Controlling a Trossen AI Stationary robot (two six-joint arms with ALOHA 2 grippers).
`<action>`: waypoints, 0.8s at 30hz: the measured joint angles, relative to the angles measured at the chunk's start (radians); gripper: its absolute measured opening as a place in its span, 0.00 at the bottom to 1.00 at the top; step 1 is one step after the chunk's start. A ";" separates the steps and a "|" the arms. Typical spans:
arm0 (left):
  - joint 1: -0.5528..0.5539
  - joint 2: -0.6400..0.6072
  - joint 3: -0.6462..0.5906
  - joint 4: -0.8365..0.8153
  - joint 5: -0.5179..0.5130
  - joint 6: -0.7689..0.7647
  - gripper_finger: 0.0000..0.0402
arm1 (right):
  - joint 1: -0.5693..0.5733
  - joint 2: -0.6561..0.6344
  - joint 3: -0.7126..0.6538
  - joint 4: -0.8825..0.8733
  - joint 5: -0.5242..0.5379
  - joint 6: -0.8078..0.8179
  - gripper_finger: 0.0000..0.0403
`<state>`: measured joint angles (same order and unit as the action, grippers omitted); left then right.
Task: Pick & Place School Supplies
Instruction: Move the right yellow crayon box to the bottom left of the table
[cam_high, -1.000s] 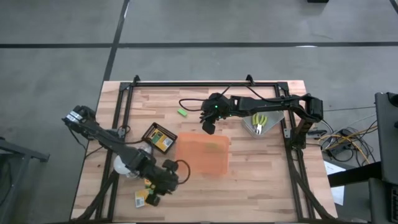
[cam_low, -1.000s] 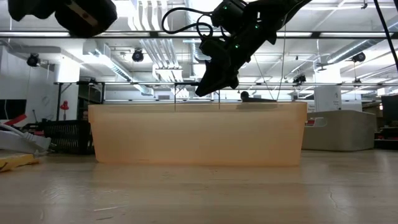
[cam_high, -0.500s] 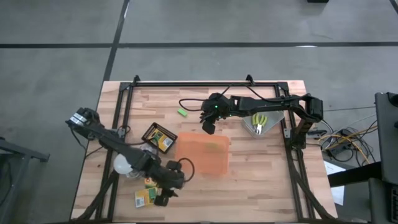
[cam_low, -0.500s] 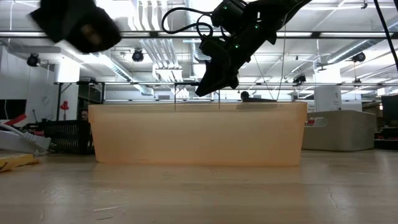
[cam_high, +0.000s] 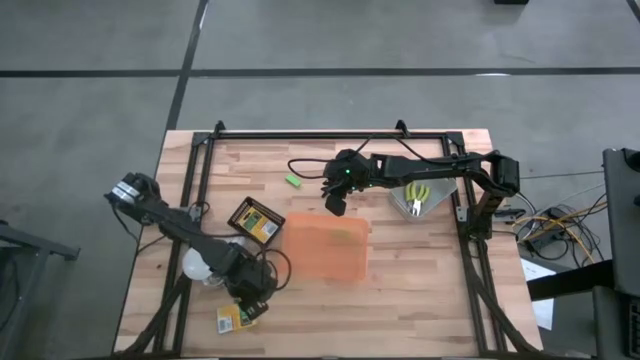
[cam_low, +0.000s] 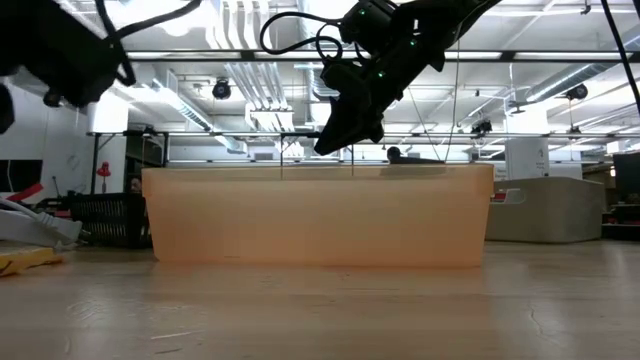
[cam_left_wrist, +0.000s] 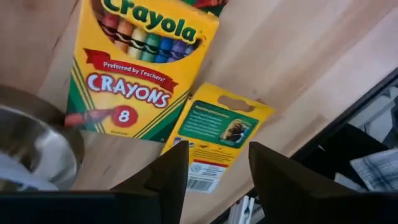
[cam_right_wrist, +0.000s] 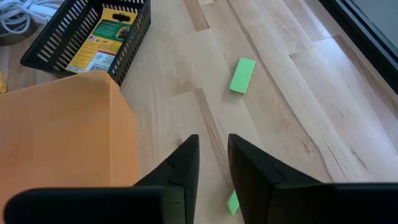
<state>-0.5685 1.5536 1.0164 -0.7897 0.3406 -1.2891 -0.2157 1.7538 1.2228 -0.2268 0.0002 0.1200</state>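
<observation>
Two yellow-and-green crayon boxes (cam_high: 235, 316) lie flat on the table near its front left. One shows its front (cam_left_wrist: 137, 68), the other its back (cam_left_wrist: 217, 134). My left gripper (cam_left_wrist: 217, 158) hangs open just above them, pointing steeply down, its fingers on either side of the back-up box's end. A third crayon box lies in a black basket (cam_high: 255, 222). A green block (cam_right_wrist: 242, 74) lies at the far middle. My right gripper (cam_right_wrist: 213, 146) hovers at the orange tray's (cam_high: 328, 250) far edge, narrowly open. Two yellow-handled tools (cam_high: 418, 195) lie at the far right. My left gripper touches nothing. My right gripper has a small green piece (cam_right_wrist: 232, 203) showing low in the gap beside one finger. That finger half hides it, and I cannot tell whether it touches the gripper or lies on the table below.
A white round bulb (cam_high: 196, 266) with its cord lies left of the crayon boxes, close to my left arm. A black frame (cam_high: 330, 131) runs around the table's edges. Bare wood lies right of the tray.
My left hand has sunk toward the crayon boxes, rolled about its own pointing line and shifted a little toward the table's left edge.
</observation>
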 joint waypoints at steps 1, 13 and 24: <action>-0.006 0.000 -0.014 0.018 -0.002 0.002 0.43 | 0.000 0.000 0.000 0.000 0.000 0.000 0.19; -0.113 -0.001 -0.148 0.105 0.087 -0.132 0.35 | 0.000 0.000 0.000 0.000 0.000 0.000 0.19; -0.141 -0.002 -0.155 0.144 0.112 -0.163 0.35 | 0.000 0.000 0.000 0.000 0.000 0.000 0.21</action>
<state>-0.7098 1.5520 0.8612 -0.6459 0.4524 -1.4519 -0.2157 1.7538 1.2228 -0.2272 0.0002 0.1200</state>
